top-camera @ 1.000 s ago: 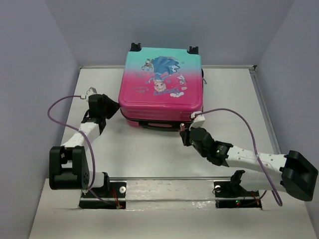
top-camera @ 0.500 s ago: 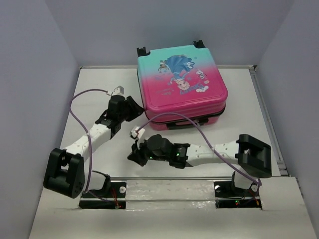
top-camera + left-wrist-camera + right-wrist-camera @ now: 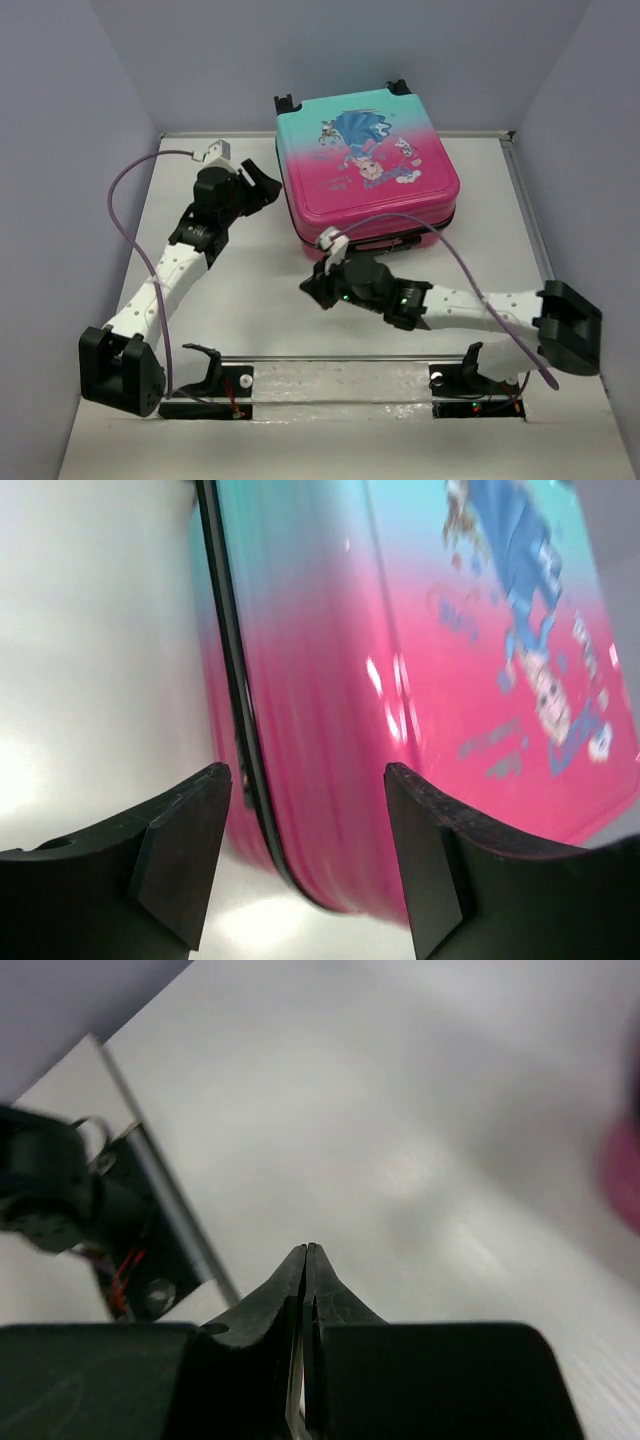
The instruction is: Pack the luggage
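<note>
The luggage [image 3: 366, 168] lies flat and closed at the back middle of the table, pink-to-teal shell with the princess print up, wheels at the far edge. My left gripper [image 3: 268, 187] is open right at its left side. In the left wrist view the pink shell and black zipper line [image 3: 450, 680] fill the space ahead of the spread left gripper [image 3: 308, 855]; I cannot tell whether they touch. My right gripper [image 3: 308, 288] is shut and empty, in front of the luggage's near left corner and pointing away from it. It also shows in the right wrist view [image 3: 308, 1260] over bare table.
White table [image 3: 250, 310] walled by grey panels on the left, back and right. The arm base mounts and a metal rail [image 3: 340, 375] run along the near edge; the left mount shows in the right wrist view [image 3: 130, 1260]. Purple cables loop off both wrists.
The luggage slid right and turned a second ago and has since stayed put. My left gripper moved up along its left side. My right gripper swung left, then back toward the luggage's front.
</note>
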`<state>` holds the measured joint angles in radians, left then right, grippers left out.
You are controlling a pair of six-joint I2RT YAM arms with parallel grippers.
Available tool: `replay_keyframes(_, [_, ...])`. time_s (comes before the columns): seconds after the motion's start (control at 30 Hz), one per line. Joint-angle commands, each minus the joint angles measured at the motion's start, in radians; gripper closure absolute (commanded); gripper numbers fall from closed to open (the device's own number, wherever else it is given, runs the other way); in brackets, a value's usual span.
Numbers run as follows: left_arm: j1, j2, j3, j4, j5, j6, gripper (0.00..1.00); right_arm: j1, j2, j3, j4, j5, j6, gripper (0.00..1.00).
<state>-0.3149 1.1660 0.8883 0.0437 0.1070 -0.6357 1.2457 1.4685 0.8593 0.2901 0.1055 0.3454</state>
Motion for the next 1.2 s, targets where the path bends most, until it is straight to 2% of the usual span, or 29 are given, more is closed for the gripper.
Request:
replay_keyframes(0.0, [0.063, 0.076, 0.164, 0.038, -0.014, 0.025, 0.25, -0.179, -0.285, -0.146, -0.098, 0.21, 0.083, 0.93])
replay_keyframes(0.03, [0.08, 0.098, 0.184, 0.045, -0.001, 0.025, 0.25, -0.205, -0.327, -0.163, -0.15, 0.28, 0.072, 0.93])
replay_keyframes(0.1, [0.092, 0.15, 0.224, 0.044, 0.01, 0.005, 0.25, -0.239, -0.417, -0.206, -0.195, 0.325, 0.064, 0.93])
replay_keyframes(0.13, [0.096, 0.155, 0.219, 0.073, 0.02, -0.011, 0.25, -0.294, -0.442, -0.23, -0.204, 0.344, 0.066, 0.91])
replay_keyframes(0.2, [0.096, 0.124, 0.147, 0.128, 0.039, -0.045, 0.26, -0.388, -0.516, -0.319, -0.197, 0.32, 0.087, 0.8])
replay_keyframes(0.23, [0.096, 0.106, 0.105, 0.201, 0.037, -0.092, 0.26, -0.444, -0.534, -0.348, -0.183, 0.256, 0.107, 0.76])
replay_keyframes(0.27, [0.094, 0.089, 0.062, 0.237, 0.037, -0.116, 0.26, -0.542, -0.551, -0.377, -0.165, 0.223, 0.112, 0.69])
replay_keyframes(0.3, [0.096, 0.063, -0.015, 0.26, 0.033, -0.131, 0.26, -0.581, -0.575, -0.416, -0.135, 0.194, 0.113, 0.56])
replay_keyframes(0.33, [0.096, 0.054, -0.047, 0.277, 0.031, -0.145, 0.26, -0.609, -0.58, -0.425, -0.128, 0.175, 0.11, 0.53])
replay_keyframes(0.43, [0.096, 0.015, -0.161, 0.323, 0.016, -0.153, 0.27, -0.686, -0.562, -0.436, -0.103, 0.12, 0.092, 0.52])
replay_keyframes(0.57, [0.094, -0.052, -0.316, 0.363, -0.003, -0.15, 0.4, -0.721, -0.466, -0.442, 0.01, 0.045, 0.049, 0.52])
replay_keyframes(0.6, [0.091, -0.063, -0.378, 0.407, 0.012, -0.15, 0.46, -0.721, -0.408, -0.442, 0.068, -0.01, 0.035, 0.52])
replay_keyframes(0.67, [0.079, -0.043, -0.414, 0.427, 0.037, -0.147, 0.49, -0.721, -0.361, -0.441, 0.127, -0.023, 0.021, 0.51])
replay_keyframes(0.83, [-0.031, 0.012, -0.437, 0.472, 0.037, -0.121, 0.56, -0.73, -0.274, -0.405, 0.19, 0.068, 0.001, 0.51])
replay_keyframes(1.03, [-0.11, 0.09, -0.448, 0.53, 0.026, -0.101, 0.65, -0.73, -0.221, -0.401, 0.25, 0.112, -0.009, 0.57])
replay_keyframes(1.13, [-0.142, 0.116, -0.424, 0.539, 0.014, -0.09, 0.66, -0.73, -0.209, -0.39, 0.267, 0.108, -0.023, 0.63])
replay_keyframes(1.17, [-0.153, 0.129, -0.405, 0.539, -0.001, -0.085, 0.66, -0.73, -0.205, -0.387, 0.267, 0.105, -0.028, 0.68])
